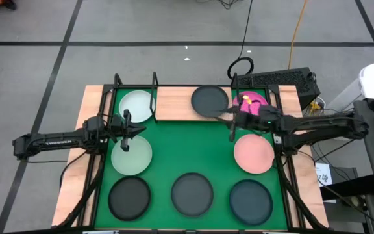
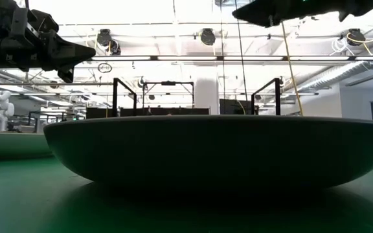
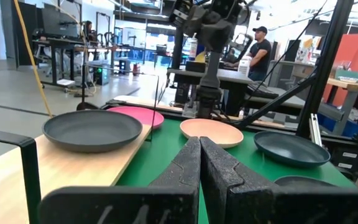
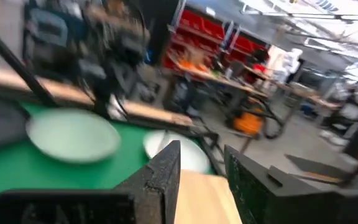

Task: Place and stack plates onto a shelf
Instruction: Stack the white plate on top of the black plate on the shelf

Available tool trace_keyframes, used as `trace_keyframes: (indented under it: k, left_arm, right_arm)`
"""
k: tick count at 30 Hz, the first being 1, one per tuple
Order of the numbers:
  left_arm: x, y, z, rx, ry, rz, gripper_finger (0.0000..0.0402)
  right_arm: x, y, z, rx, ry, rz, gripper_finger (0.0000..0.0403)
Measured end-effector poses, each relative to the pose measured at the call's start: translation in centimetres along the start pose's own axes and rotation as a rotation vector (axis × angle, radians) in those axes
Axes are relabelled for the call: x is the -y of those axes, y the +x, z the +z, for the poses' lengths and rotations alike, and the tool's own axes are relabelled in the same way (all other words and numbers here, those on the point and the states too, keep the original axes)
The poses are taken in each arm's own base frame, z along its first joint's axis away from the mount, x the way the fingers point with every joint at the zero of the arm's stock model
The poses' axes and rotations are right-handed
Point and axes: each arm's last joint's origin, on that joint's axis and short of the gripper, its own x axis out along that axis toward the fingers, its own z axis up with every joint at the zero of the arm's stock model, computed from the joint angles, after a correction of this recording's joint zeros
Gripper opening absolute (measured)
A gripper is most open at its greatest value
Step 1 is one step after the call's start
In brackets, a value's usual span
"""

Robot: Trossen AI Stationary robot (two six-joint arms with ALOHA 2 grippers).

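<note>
Left hand [image 1: 126, 138] clenched empty over the mint plate [image 1: 132, 155] on the green mat [image 1: 187, 146]; right hand [image 1: 234, 119] released, just beside the dark grey plate [image 1: 210, 100] resting on the shelf [image 1: 174, 103].

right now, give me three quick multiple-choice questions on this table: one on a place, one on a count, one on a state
1. Which plate lies on the wooden shelf?
A. light pink
B. dark grey
C. mint green

2. How many dark grey plates are in the row along the mat's near edge?
A. one
B. two
C. three

3. How is the left gripper?
A. shut and empty
B. open wide
C. clamped on a plate

Answers:
1. B: the dark grey plate sits on the shelf.
2. C: three near-edge plates show in the high view.
3. A: the left gripper has its fingers pressed together with nothing between them.
</note>
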Motion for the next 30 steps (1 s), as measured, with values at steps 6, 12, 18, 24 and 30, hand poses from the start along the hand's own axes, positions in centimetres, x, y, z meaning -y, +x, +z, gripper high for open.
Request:
trace_keyframes:
  k: [6, 12, 18, 24, 30]
  left_arm:
    - [0.0, 0.0, 0.0, 0.001, -0.081, 0.0, 0.0004]
    - [-0.1, 0.0, 0.1, 0.018, -0.049, 0.024, 0.0004]
    - [-0.1, 0.0, 0.4, 0.051, -0.115, 0.058, 0.0004]
    - [0.3, 0.3, 3.7, 0.097, -0.077, 0.032, 0.0004]
    - [0.6, 0.8, 7.1, -0.271, -0.073, 0.224, 0.0004]
  right_arm:
    - [-0.4, -1.9, -0.4, 0.057, 0.098, 0.061, 0.0105]
    - [-0.8, -2.3, -1.0, 0.091, 0.103, 0.065, 0.0105]
    - [-0.9, -2.4, -1.2, 0.085, 0.104, 0.067, 0.0105]
    - [-0.9, -2.4, -1.2, 0.085, 0.106, 0.067, 0.0105]
    - [-0.9, -2.4, -1.2, 0.085, 0.104, 0.067, 0.0105]
